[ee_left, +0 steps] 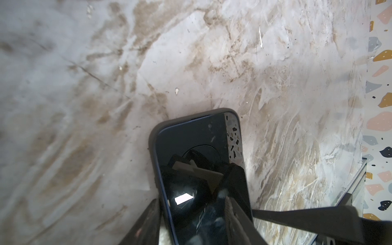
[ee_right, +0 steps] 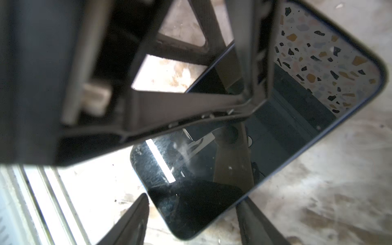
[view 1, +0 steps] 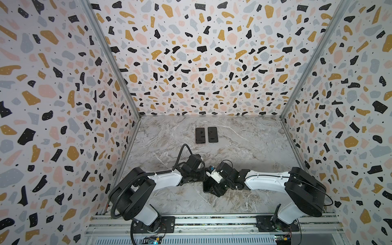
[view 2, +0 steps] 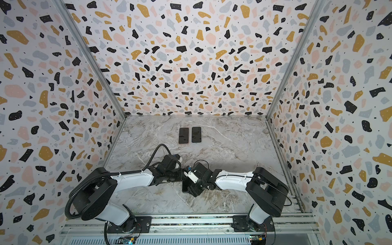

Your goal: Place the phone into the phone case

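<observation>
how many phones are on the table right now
3. Two lie side by side at the back: the back left phone and the back right phone. The third phone lies nearer the front, mostly covered in both top views.

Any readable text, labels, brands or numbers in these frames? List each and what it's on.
No text can be read anywhere in these frames.
phone in its case: the screen is dark and shows only reflections, with no logo or text.
back phones: the screens are dark, with no markings visible.
circuit boards by the front rail: any print is too small to read.
</observation>
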Available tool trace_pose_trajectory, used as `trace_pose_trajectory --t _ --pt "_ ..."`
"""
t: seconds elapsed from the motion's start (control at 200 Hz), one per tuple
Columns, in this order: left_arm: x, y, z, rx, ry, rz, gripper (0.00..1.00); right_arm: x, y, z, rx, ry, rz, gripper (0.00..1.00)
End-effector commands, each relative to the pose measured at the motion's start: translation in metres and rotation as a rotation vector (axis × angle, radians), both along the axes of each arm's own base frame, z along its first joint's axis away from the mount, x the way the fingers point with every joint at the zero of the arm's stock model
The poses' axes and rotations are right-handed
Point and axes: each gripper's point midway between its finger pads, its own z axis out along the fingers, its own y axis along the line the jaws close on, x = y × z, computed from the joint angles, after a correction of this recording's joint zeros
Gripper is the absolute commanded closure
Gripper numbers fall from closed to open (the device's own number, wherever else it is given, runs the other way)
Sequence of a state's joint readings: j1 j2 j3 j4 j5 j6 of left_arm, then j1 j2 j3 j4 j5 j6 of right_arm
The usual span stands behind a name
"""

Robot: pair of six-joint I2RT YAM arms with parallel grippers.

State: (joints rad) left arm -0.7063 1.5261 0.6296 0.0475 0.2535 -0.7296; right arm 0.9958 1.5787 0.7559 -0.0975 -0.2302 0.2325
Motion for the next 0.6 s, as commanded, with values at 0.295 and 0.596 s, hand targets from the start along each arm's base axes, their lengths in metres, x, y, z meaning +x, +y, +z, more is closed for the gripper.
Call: trace_pose_trajectory --t 0.295,0.596 --pt "-0.009 -0.002 -0.005 -0.030 0.027 -0.011 0.49 -0.002 0.000 -0.009 -0.038 -0.021 -0.004 0.43" --pt "-0.014 0.000 -0.007 -0.041 0.040 -0.007 0.50 -0.005 0.005 -0.009 -0.017 -0.007 -0.026 0.50"
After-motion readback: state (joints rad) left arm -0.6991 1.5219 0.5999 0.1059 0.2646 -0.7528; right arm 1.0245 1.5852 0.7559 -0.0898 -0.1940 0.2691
